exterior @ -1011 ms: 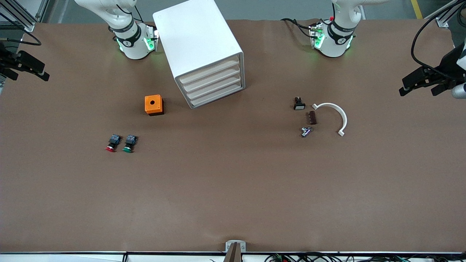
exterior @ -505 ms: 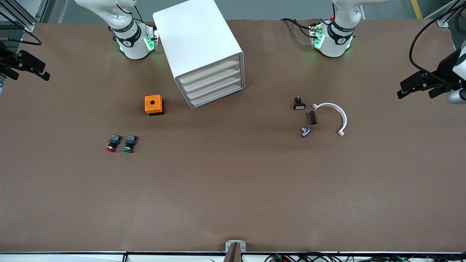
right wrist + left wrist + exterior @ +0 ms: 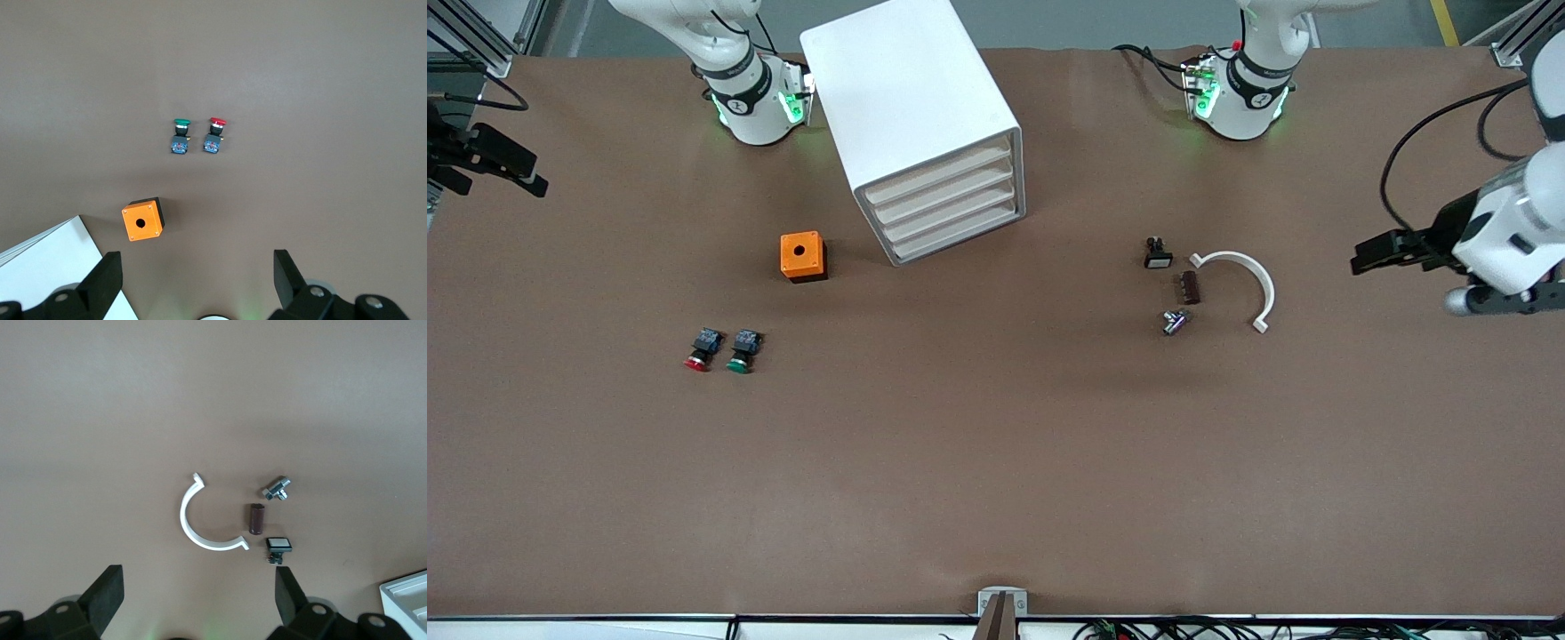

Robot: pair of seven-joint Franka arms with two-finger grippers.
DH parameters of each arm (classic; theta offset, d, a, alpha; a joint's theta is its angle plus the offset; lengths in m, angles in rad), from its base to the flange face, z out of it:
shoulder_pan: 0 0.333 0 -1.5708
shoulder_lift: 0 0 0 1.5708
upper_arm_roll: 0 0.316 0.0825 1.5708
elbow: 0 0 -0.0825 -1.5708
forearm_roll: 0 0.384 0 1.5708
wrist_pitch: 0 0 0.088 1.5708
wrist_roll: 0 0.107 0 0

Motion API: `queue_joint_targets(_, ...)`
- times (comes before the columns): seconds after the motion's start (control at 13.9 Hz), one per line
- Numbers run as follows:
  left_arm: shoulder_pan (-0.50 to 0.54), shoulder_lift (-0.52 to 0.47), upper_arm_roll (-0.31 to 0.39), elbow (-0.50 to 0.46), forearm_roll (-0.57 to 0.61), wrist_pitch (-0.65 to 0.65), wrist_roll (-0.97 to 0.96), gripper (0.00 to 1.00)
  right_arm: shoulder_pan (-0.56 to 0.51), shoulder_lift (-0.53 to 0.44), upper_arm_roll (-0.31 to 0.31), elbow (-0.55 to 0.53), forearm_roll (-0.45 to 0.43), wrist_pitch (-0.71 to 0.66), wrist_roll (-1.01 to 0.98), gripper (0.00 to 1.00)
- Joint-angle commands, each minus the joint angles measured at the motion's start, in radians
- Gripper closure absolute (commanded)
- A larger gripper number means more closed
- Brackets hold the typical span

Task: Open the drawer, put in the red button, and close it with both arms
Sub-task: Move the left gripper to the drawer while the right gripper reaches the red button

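while drawer (image 3: 947, 209) sits closed, red button (image 3: 698, 352) lies untouched; both grippers gape

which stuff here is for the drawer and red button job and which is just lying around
For the job:
- white cabinet with its four shut drawers
- red button

Lying about:
- green button
- orange box
- white curved clip
- small black switch
- brown part
- metal fitting

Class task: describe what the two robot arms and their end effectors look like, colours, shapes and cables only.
Both arms are glossy white with black joint rings and green lights at their bases. The left end effector and right end effector are black with two flat fingers. Black cables loop along the left arm.
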Motion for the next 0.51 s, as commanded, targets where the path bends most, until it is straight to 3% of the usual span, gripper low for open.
queue_joint_targets(0.0,-0.036,0.073,-0.012,0.024,0.018,-0.001,-0.071,0.00,-0.004,-0.011,-0.002,0.002,-0.010,0.001,-0.001,0.00)
queue_joint_targets(0.43,-0.133,0.231,-0.014,0.095,-0.005,0.032,-0.304,0.00,-0.028,0.074,-0.003,0.032,0.000,0.010,-0.001,0.00)
